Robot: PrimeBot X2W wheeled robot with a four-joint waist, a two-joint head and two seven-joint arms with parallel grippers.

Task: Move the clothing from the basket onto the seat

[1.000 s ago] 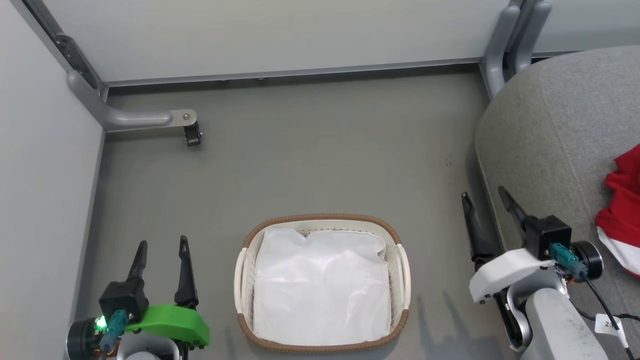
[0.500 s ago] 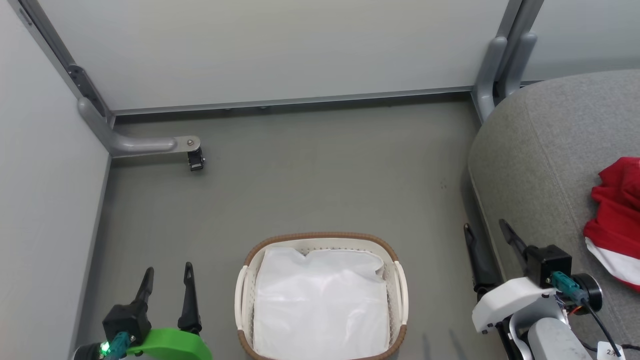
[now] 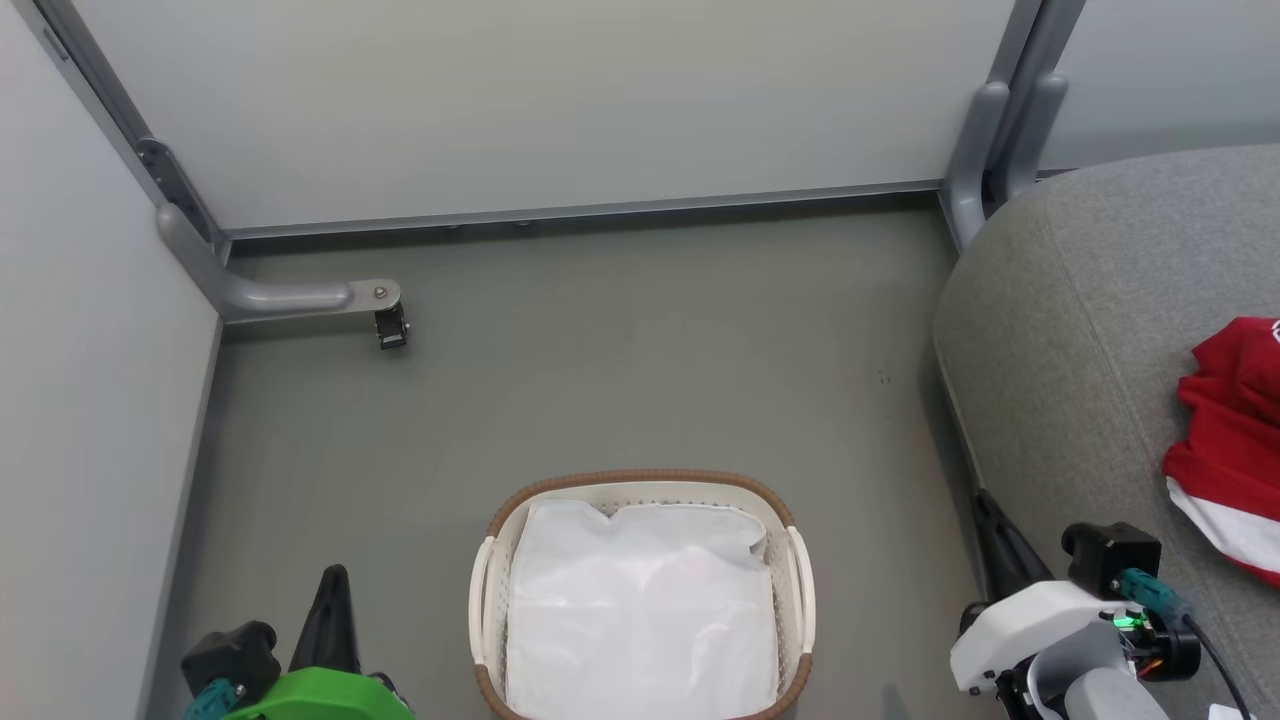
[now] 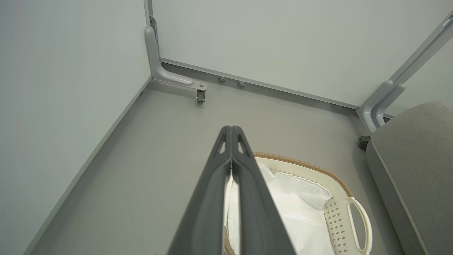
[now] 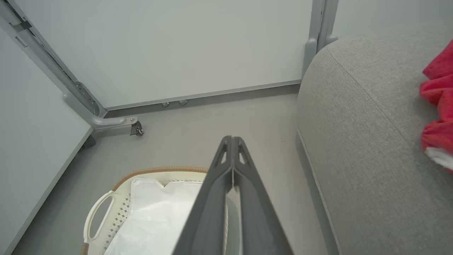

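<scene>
Red clothing lay on the seat, right of the right pincer, nearer that arm. Basket between the arms held a white sheet. Right pincer and left pincer: both pressed together, empty.

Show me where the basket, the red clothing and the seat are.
basket (image 3: 640,478), head view, on its brown woven rim.
clothing (image 3: 1232,425), head view, on the red fabric.
seat (image 3: 1060,330), head view, on bare grey upholstery.

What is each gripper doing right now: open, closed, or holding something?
Left gripper: closed, holding nothing.
Right gripper: closed, holding nothing.
</scene>
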